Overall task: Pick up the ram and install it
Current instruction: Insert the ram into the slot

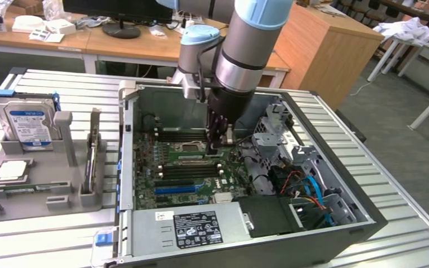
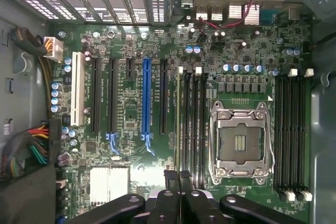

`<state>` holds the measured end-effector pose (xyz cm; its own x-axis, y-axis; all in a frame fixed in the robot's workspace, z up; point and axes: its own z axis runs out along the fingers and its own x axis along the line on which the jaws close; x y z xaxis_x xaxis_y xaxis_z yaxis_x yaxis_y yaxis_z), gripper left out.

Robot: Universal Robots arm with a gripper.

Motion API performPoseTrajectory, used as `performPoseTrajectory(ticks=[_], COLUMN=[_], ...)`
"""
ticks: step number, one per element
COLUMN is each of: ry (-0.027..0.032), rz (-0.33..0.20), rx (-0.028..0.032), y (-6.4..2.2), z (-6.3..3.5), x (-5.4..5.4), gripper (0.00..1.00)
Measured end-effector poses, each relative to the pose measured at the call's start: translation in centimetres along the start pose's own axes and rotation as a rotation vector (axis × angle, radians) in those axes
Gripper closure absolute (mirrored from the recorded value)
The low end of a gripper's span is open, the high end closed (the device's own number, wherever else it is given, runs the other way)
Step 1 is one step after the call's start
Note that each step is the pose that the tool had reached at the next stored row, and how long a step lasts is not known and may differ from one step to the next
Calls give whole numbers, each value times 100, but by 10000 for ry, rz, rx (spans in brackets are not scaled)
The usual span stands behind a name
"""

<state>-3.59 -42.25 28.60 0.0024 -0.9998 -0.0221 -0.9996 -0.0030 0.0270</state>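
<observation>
The ram appears edge-on in the wrist view as a thin green strip. It runs from my gripper along the outermost of a bank of long black memory slots beside the CPU socket. The jaws are closed tight on its near end. I cannot tell whether the stick is seated in the slot or just above it. In the exterior view the gripper reaches straight down into the open computer case, low over the motherboard.
A second bank of black slots lies past the socket. A blue expansion slot and cable bundles are nearby. Outside the case, a grey fixture holds a blue-labelled hard drive. The power supply fills the case's near corner.
</observation>
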Motion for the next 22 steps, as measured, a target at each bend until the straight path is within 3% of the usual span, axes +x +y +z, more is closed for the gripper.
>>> performPoseTrajectory(ticks=[22], ry=[1], rz=[0], rx=[0], y=[7], z=[230], x=[5], gripper=[89])
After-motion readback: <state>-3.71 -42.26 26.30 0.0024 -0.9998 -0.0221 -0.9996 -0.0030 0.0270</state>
